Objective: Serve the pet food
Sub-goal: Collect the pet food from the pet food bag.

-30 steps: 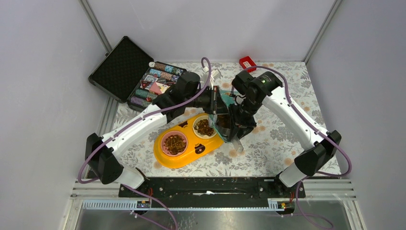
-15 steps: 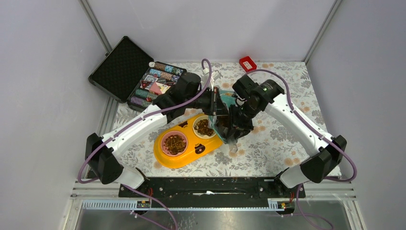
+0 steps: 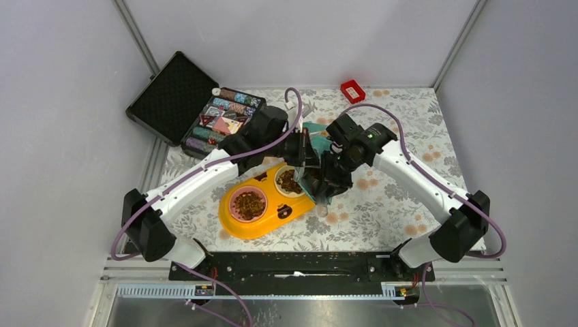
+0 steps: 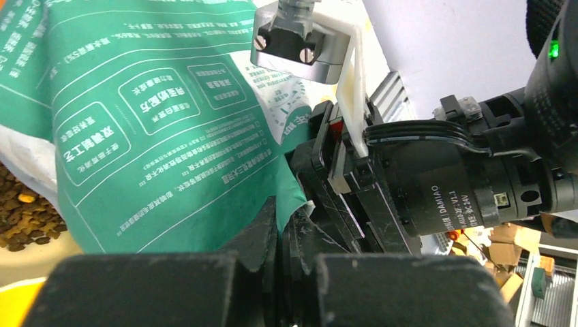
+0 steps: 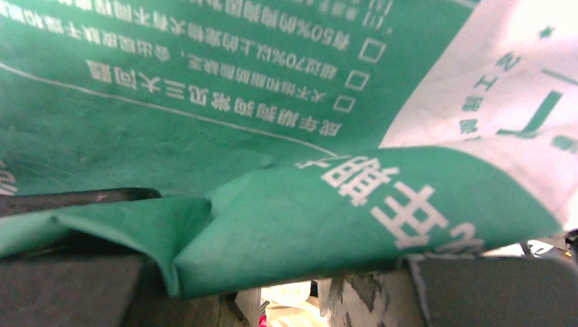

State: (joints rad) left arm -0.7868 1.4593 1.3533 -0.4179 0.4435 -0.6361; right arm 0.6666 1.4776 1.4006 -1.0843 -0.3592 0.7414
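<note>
The teal-and-white pouch (image 3: 317, 136) hangs tilted above the white bowl (image 3: 292, 181) of a yellow double feeder (image 3: 272, 214). Brown pet food (image 3: 249, 203) fills the pink bowl, and more lies in the white bowl (image 4: 24, 218). My left gripper (image 3: 305, 151) is shut on one edge of the pouch (image 4: 157, 122), its jaws pinching the thin teal film (image 4: 293, 225). My right gripper (image 3: 332, 176) clamps the pouch's other end. The folded teal material (image 5: 272, 136) lies across its fingers (image 5: 368, 300) and fills that wrist view. The pouch's mouth is hidden.
An open black case (image 3: 174, 95) with rows of poker chips (image 3: 225, 112) lies at the back left. A small red box (image 3: 352, 90) sits at the back edge. Grey walls close in the flowered table (image 3: 402, 197) on three sides.
My right gripper has swung left toward the feeder, carrying its end of the pouch along. The left gripper has edged slightly down, forward and left, still shut on the pouch's edge.
</note>
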